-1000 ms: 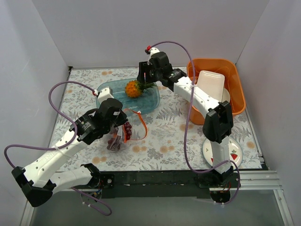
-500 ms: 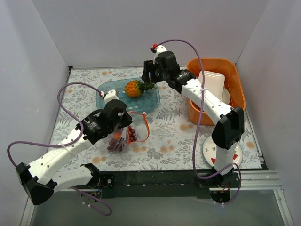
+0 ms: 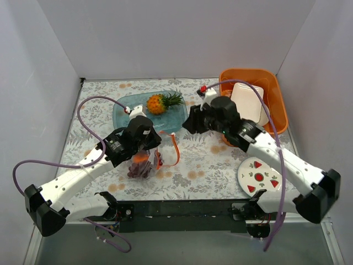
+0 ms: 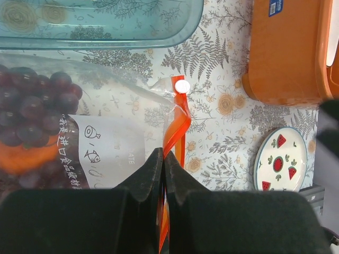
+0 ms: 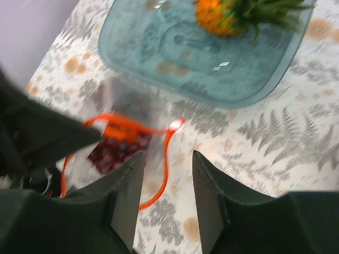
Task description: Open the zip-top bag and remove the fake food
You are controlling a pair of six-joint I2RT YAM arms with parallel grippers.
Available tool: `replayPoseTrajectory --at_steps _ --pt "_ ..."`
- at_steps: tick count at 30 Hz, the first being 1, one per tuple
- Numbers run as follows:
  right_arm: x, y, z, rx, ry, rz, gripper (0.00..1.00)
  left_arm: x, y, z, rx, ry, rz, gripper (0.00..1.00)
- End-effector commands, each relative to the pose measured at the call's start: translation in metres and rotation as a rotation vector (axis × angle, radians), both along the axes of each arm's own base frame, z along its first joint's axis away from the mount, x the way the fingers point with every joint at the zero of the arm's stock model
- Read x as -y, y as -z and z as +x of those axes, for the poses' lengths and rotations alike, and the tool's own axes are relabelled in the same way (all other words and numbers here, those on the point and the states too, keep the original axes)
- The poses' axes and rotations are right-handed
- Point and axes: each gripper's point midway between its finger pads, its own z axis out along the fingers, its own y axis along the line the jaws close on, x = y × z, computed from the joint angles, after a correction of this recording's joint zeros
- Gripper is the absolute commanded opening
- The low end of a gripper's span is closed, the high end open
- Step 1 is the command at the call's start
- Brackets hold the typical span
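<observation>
The zip-top bag (image 3: pixel 144 164) lies in front of the teal tray (image 3: pixel 124 113), with dark grapes (image 4: pixel 37 100) and a small orange fruit (image 4: pixel 21 156) inside. Its orange-red zip strip (image 3: pixel 175 152) loops open to the right. My left gripper (image 3: pixel 152 148) is shut on that strip (image 4: pixel 179 121), and in the left wrist view (image 4: pixel 163 154) the jaws pinch it. The pineapple (image 3: pixel 158 103) lies in the tray. My right gripper (image 3: pixel 187 125) is open and empty, hovering just right of the bag; in its wrist view (image 5: pixel 167 161) the strip's end (image 5: pixel 175 126) is just beyond the fingertips.
An orange bin (image 3: pixel 278 118) at the back right holds a white container (image 3: pixel 246 99). A watermelon-printed plate (image 3: pixel 258 176) lies at the front right. The bin (image 4: pixel 286 53) and plate (image 4: pixel 280 159) also show in the left wrist view.
My right gripper has come away from the pineapple in the tray and swung forward toward the bag's open strip. My left gripper has shifted slightly right, still holding the strip.
</observation>
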Motion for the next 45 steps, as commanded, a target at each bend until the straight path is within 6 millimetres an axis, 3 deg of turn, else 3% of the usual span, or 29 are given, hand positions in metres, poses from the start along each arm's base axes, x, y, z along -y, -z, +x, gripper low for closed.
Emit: replayPoseTrajectory --at_steps 1,4,7,13,17,19,23,26,33,36,37,39,40,45 --pt "-0.008 0.008 -0.054 -0.039 -0.101 0.124 0.46 0.009 -0.003 0.002 0.017 0.035 -0.04 0.0" --pt "-0.015 0.029 -0.082 -0.088 -0.151 0.134 0.44 0.016 0.0 -0.001 0.008 0.061 -0.063 0.0" --pt "-0.026 0.044 -0.095 -0.124 -0.191 0.153 0.43 0.022 0.0 -0.003 0.003 0.083 -0.093 0.0" --pt "-0.047 0.061 -0.094 -0.174 -0.197 0.197 0.39 0.03 -0.002 -0.005 -0.002 0.108 -0.128 0.0" --pt "-0.057 0.086 -0.086 -0.219 -0.157 0.211 0.38 0.036 0.001 -0.006 -0.008 0.13 -0.149 0.0" --pt "-0.062 0.087 -0.08 -0.218 -0.14 0.238 0.37 0.041 0.002 -0.007 -0.015 0.145 -0.164 0.0" --pt "-0.063 0.111 -0.075 -0.252 -0.078 0.244 0.37 0.055 0.0 -0.009 -0.02 0.189 -0.18 0.0" --pt "-0.059 0.118 -0.071 -0.244 -0.048 0.253 0.37 0.063 -0.004 -0.012 -0.012 0.214 -0.177 0.0" --pt "-0.052 0.135 -0.074 -0.254 -0.035 0.236 0.37 0.062 0.003 -0.017 -0.028 0.21 -0.178 0.0" --pt "-0.052 0.139 -0.075 -0.256 -0.033 0.23 0.37 0.061 0.001 -0.018 -0.023 0.21 -0.181 0.13" --pt "-0.051 0.14 -0.075 -0.255 -0.034 0.227 0.37 0.06 0.001 -0.019 -0.023 0.208 -0.18 0.25" --pt "-0.052 0.142 -0.075 -0.255 -0.034 0.227 0.37 0.057 -0.004 -0.019 -0.013 0.2 -0.181 0.34" --pt "-0.052 0.143 -0.074 -0.254 -0.035 0.226 0.37 0.055 -0.006 -0.02 -0.016 0.197 -0.175 0.47" --pt "-0.053 0.148 -0.073 -0.257 -0.034 0.22 0.37 0.037 -0.012 -0.02 -0.005 0.147 -0.131 0.76"
